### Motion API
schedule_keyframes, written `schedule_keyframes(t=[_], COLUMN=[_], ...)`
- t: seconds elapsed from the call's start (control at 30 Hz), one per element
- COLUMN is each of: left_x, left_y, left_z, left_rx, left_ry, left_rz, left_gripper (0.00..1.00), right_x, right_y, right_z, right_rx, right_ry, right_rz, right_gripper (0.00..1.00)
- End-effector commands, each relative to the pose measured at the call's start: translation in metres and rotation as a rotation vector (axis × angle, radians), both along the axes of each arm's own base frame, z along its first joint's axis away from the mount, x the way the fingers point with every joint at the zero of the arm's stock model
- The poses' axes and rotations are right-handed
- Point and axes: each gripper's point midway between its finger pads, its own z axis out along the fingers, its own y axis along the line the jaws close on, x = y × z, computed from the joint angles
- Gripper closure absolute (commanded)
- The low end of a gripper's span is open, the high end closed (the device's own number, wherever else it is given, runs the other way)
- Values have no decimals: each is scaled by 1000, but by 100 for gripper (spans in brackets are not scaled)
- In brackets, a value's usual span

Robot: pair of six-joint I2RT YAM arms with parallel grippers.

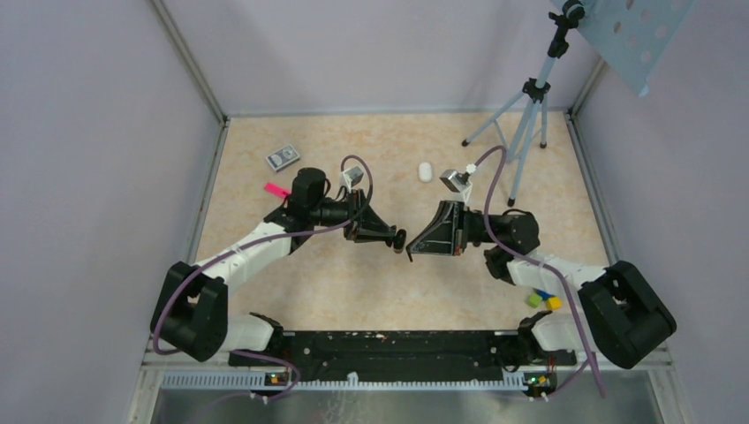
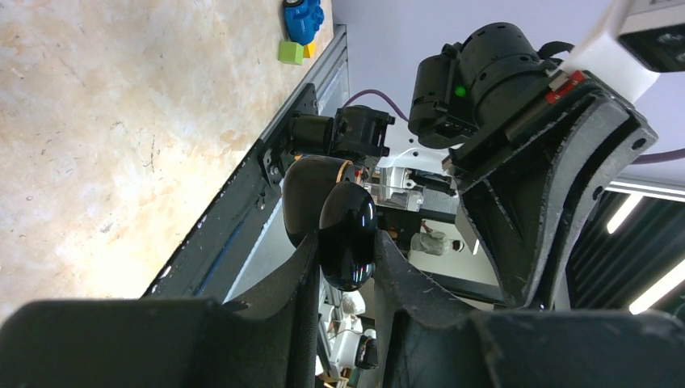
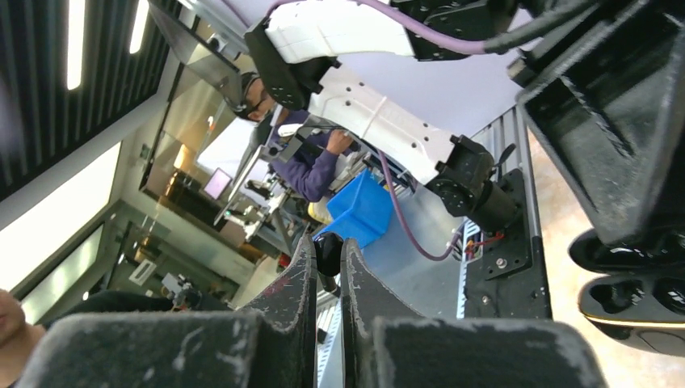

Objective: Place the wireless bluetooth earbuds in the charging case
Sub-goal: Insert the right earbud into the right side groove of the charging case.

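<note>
insertion step: left gripper (image 2: pixel 346 246) clenched on open black charging case (image 2: pixel 347 218); right gripper (image 3: pixel 327 245) pinches black earbud (image 3: pixel 328 254), case at its 3 o'clock. next move likely needs fine alignment over a socket.

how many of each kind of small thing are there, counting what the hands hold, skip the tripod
black charging case, in left hand: 1
black earbud, in right hand: 1
white oval piece: 1
toy blocks: 2
blue toy car: 1
pink strip: 1
grey flat box: 1
total: 8
</note>
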Motion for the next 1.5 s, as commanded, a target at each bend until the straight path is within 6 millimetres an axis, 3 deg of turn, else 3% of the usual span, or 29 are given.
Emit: schedule_keyframes(t=[0.0, 0.27, 0.37, 0.5, 0.67, 0.93, 1.13, 1.47], left_x=[-5, -9, -16, -21, -30, -34, -20, -4], left_y=[1, 1, 1, 3, 8, 9, 6, 14], left_z=[14, 19, 25, 27, 20, 17, 12, 10], left_rx=[-40, -55, -86, -62, -53, -58, 0, 34], left_ry=[-92, -113, -141, -206, -241, -243, -175, 3], left_rz=[-19, -42, -117, -186, -243, -264, -167, 179], left_gripper=[100, 100, 100, 100, 100, 100, 100, 100], right_x=[-29, -23, -3, 40, 50, 53, 72, 81], right_y=[-16, -13, -4, 4, 1, 15, -2, -14], right_z=[44, 42, 34, 18, 17, 3, -9, -20], right_rx=[151, 141, 95, -61, -123, -182, -221, -313], right_ry=[-280, -270, -251, -261, -312, -404, -333, -273], right_rz=[62, 46, -43, -308, -431, -576, -795, -1058], right_gripper=[100, 100, 100, 100, 100, 100, 100, 100])
